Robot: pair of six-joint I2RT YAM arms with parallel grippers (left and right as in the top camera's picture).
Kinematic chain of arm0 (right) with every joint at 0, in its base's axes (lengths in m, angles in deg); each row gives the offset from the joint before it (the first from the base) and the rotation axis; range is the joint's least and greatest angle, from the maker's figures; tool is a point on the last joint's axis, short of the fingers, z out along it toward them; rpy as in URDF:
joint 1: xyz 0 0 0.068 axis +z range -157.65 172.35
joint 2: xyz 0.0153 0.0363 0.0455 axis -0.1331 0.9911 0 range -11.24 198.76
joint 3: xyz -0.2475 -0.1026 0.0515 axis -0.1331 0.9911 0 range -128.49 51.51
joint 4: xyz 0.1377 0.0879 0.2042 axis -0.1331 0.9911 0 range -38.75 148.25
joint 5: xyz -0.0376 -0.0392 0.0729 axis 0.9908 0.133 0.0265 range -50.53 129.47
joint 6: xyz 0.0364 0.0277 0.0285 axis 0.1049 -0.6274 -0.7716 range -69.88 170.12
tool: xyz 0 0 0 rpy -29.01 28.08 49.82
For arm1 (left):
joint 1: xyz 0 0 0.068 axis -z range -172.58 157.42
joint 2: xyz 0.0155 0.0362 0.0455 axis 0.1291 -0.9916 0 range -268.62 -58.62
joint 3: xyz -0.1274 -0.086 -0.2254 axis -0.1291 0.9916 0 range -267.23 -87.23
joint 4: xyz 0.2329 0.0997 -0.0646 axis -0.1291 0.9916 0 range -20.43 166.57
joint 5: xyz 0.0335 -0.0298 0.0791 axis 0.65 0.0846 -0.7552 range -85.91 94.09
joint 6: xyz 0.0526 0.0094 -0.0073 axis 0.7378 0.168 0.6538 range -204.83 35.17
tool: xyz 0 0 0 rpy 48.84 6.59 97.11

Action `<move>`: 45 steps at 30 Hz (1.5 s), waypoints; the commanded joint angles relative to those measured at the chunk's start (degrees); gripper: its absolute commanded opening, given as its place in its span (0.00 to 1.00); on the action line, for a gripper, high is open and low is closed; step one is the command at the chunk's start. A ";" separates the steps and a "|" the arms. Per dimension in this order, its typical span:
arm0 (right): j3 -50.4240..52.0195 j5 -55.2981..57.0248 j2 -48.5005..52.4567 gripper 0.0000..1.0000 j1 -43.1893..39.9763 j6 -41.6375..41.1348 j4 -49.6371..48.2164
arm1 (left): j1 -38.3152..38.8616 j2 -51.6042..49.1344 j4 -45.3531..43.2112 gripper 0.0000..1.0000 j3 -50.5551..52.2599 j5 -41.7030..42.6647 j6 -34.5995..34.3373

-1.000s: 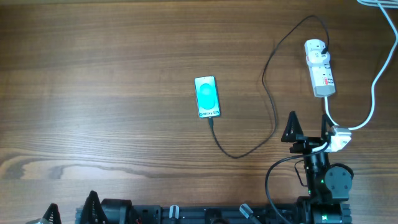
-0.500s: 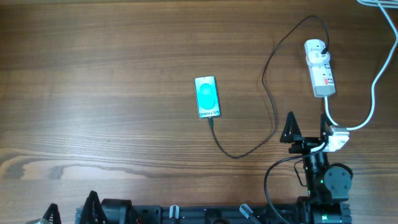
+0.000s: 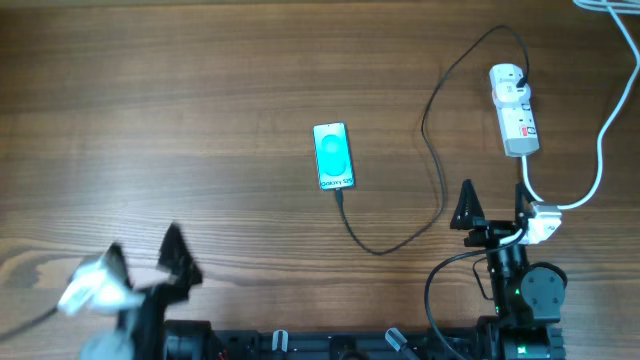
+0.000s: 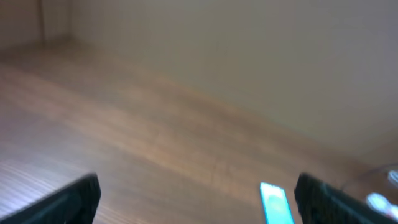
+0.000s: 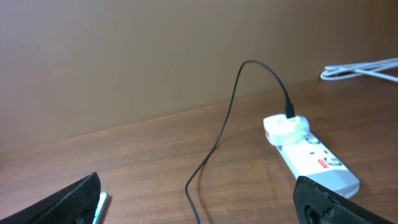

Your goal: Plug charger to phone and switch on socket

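Two empty tools, left gripper (image 3: 145,248) blurred with fingers wide apart, right gripper (image 3: 495,200) likewise spread, phone (image 3: 333,156) at table (image 3: 150,100) centre, charger (image 3: 378,252) tip touching its near end, plug in socket (image 3: 515,125).

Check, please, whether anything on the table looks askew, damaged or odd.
Nothing stands out. The phone lies flat, screen lit; the socket lies flat at the right; the charger runs between them in a loose, untangled curve.

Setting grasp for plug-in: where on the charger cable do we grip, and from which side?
Grip the charger just behind its tip by the phone, from above, jaws across it: it lies flat and fairly straight there. Can't tell if it's already seated.
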 commanded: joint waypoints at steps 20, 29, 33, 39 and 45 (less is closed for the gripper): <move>0.07 -0.63 -0.48 1.00 0.26 1.07 -0.20 | -0.37 0.17 -37.48 1.00 33.24 8.85 11.13; 0.07 -0.63 -0.48 1.00 0.26 1.07 -0.20 | -0.55 0.17 -41.88 1.00 35.36 10.21 10.88; 0.07 -0.63 -0.48 1.00 0.26 1.07 -0.20 | -0.55 0.17 -41.81 1.00 35.36 10.80 10.91; 0.07 -0.63 -0.48 1.00 0.26 1.07 -0.20 | -0.55 0.17 -41.81 1.00 35.36 10.97 11.08; 0.07 -0.63 -0.48 1.00 0.26 1.07 -0.20 | -0.55 0.11 -41.90 1.00 35.36 10.97 10.86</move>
